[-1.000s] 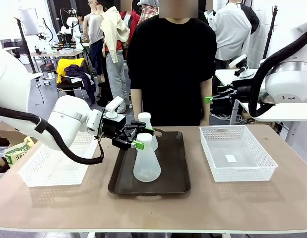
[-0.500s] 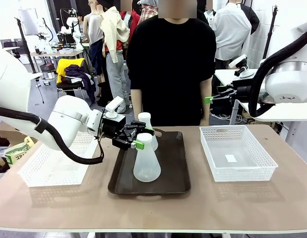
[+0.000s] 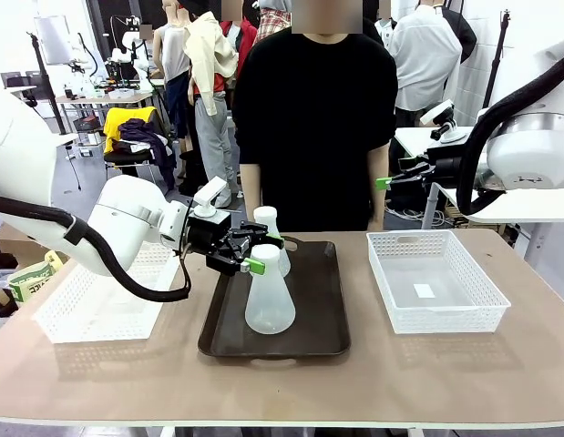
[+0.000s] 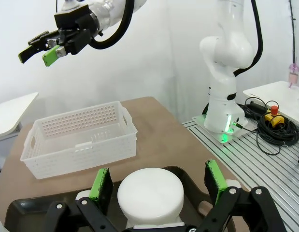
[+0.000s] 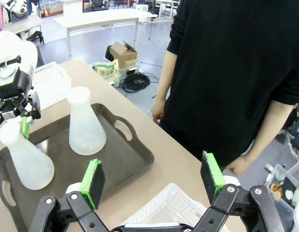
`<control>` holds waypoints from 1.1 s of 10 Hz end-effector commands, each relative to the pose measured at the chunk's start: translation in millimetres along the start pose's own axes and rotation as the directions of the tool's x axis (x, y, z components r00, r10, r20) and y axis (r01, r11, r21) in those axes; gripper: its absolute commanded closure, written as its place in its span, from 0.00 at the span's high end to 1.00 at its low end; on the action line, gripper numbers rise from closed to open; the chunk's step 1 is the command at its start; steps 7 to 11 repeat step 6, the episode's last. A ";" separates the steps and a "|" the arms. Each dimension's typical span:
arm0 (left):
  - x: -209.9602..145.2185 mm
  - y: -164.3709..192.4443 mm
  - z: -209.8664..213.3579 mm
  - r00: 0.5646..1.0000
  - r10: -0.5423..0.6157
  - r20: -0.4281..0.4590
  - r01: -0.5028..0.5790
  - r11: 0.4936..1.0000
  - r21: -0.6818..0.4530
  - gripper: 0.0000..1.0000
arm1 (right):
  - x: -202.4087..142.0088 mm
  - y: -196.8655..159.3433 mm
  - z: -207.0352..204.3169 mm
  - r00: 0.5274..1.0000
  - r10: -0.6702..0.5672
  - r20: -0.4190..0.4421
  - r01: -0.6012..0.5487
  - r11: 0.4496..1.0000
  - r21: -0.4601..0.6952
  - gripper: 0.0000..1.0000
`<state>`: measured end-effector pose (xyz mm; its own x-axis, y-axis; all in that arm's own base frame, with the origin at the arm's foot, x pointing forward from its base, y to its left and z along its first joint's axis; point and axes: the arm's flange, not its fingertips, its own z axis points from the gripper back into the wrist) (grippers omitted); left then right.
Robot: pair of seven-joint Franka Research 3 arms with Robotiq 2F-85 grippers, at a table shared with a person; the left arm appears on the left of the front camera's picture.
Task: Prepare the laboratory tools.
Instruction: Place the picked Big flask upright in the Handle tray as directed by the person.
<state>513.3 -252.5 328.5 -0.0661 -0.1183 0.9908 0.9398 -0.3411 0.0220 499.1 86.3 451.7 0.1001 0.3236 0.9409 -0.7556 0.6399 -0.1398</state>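
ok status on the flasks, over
Left gripper open around near flask neck, not clamped. Right gripper open, raised, holding nothing. Far flask and near one both upright on tray. Nothing in the way.

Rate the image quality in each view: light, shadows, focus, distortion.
Front view: even indoor light, sharp; the flasks cast only soft shadows on the tray. Left wrist view: the flask top between the open left gripper looms large but readable. Right wrist view: wide-angle stretch toward the edges, right gripper fingers sharp.
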 end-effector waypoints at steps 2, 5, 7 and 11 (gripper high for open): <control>0.9 0.1 -0.7 1.000 -0.003 -0.005 0.003 1.000 -0.001 1.00 | 0.6 0.4 0.7 1.000 -0.010 -0.014 0.010 1.000 -0.002 1.00; 0.9 0.1 -0.7 1.000 -0.003 -0.005 0.003 1.000 -0.001 1.00 | 0.6 0.4 0.7 1.000 -0.010 -0.014 0.010 1.000 -0.002 1.00; 0.9 0.1 -0.7 1.000 -0.003 -0.005 0.003 1.000 -0.001 1.00 | 0.6 0.4 0.7 1.000 -0.010 -0.014 0.010 1.000 -0.002 1.00; 0.9 0.1 -0.7 1.000 -0.003 -0.005 0.003 1.000 -0.001 1.00 | 0.6 0.4 0.7 1.000 -0.010 -0.014 0.010 1.000 -0.002 1.00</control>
